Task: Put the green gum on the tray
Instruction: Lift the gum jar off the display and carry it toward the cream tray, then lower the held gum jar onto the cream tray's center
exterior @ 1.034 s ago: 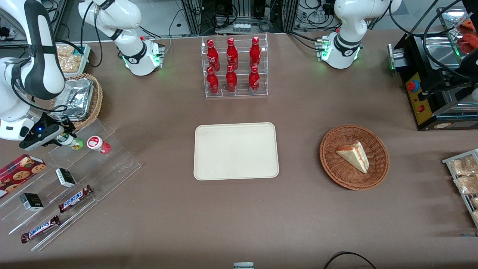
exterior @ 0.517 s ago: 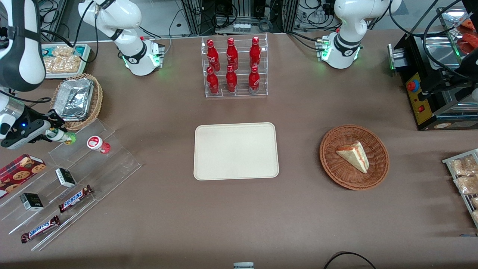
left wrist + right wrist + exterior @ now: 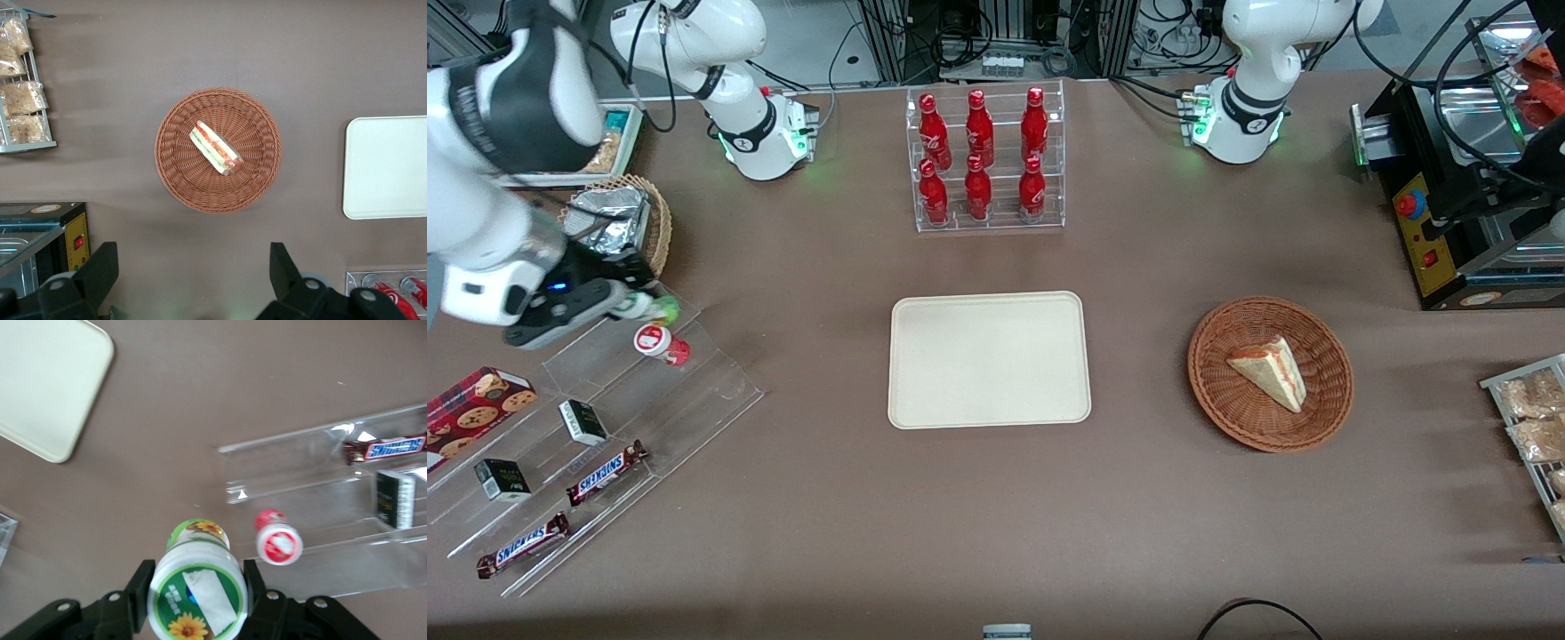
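We have the green gum (image 3: 649, 308) clamped in the gripper (image 3: 633, 305), its fingers pressed against both sides of the bottle's white lid, as the right wrist view shows (image 3: 197, 587). The bottle is off the clear stand (image 3: 618, 396) and hangs in the air above that stand's upper step, with the red gum (image 3: 660, 342) just beside and below it, still on its shelf. In the front view the bottle lies nearly level, lid toward the wrist and green base pointing at about 3 o'clock.

That is also roughly where the tray (image 3: 989, 360) lies from our gripper: at 3 to 4 o'clock, well apart, with only bare brown table (image 3: 818, 356) between. So we judge the pick done and the carry barely begun. The coming move looks like a long sideways sweep toward the tray's near edge, then a lowering; the bottle's tilt may let it roll once released.
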Action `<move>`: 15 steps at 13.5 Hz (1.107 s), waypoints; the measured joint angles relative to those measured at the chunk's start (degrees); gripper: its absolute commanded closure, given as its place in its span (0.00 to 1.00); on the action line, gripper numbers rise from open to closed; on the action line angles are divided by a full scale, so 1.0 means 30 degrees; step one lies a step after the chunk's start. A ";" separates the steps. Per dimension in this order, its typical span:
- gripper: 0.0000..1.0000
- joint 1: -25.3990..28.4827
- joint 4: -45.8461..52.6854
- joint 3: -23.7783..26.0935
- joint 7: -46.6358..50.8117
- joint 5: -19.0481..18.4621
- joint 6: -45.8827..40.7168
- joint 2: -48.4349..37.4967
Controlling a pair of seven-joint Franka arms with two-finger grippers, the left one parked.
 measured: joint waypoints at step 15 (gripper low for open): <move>1.00 1.0671 0.3499 0.0055 2.1137 0.1292 0.4081 0.6722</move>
